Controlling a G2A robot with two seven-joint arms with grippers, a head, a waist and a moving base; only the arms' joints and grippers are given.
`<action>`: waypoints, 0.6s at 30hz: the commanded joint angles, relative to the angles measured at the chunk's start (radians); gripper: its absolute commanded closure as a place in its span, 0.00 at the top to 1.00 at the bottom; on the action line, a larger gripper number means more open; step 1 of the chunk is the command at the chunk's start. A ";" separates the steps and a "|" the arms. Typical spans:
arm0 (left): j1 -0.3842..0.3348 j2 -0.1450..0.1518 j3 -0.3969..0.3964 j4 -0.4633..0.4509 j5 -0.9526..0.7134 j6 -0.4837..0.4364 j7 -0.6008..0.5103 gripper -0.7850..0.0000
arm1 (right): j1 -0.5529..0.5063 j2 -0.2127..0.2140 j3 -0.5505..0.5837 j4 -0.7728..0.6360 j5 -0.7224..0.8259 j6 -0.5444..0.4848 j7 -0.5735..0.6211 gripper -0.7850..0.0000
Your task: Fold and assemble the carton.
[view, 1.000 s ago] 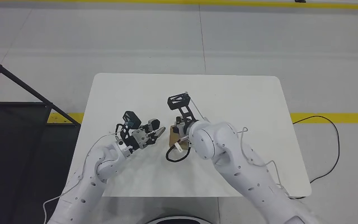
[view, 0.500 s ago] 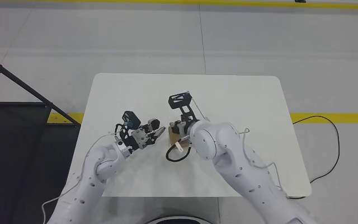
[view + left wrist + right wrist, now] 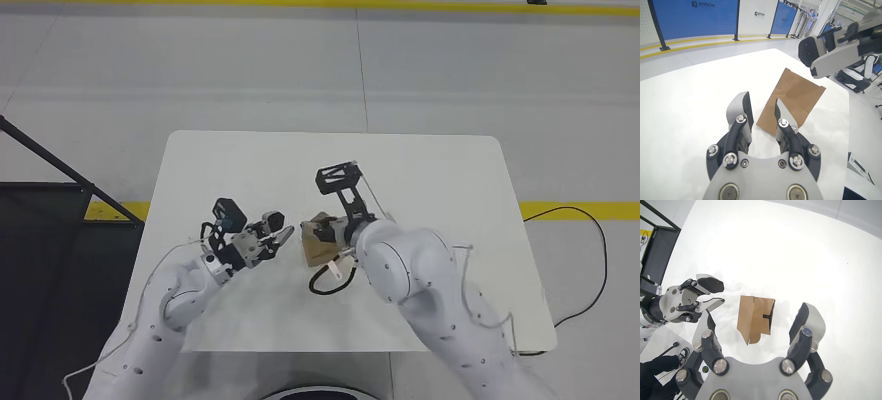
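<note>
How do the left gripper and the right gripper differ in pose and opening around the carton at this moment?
The left gripper sits beside the carton, aimed at it sideways; the right gripper hangs above it, slanting down to the left. The right gripper's jaws are spread wider than the left gripper's. Shared: both are open and neither touches the carton, which rests partly folded on the table.

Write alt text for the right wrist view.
A partly folded brown carton sits on the white table, framed by the open right end effector and not touching it. The open left end effector hovers beside the carton.
</note>
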 commanded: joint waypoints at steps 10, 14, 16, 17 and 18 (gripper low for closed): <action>0.165 0.015 -0.115 -0.181 -0.048 0.019 0.059 0.48 | -0.251 0.048 0.289 0.048 0.330 -0.534 -0.396 1.00; 0.204 0.017 -0.148 -0.214 -0.066 0.017 0.098 0.53 | -0.306 0.064 0.373 0.171 0.453 -0.768 -0.507 1.00; 0.217 0.016 -0.154 -0.229 -0.069 0.038 0.116 0.56 | -0.304 0.066 0.377 0.235 0.465 -0.822 -0.549 1.00; 0.223 0.015 -0.154 -0.237 -0.070 0.049 0.122 0.60 | -0.299 0.066 0.371 0.268 0.473 -0.849 -0.570 1.00; 0.228 0.015 -0.154 -0.244 -0.074 0.058 0.128 0.77 | -0.291 0.066 0.366 0.301 0.471 -0.868 -0.588 1.00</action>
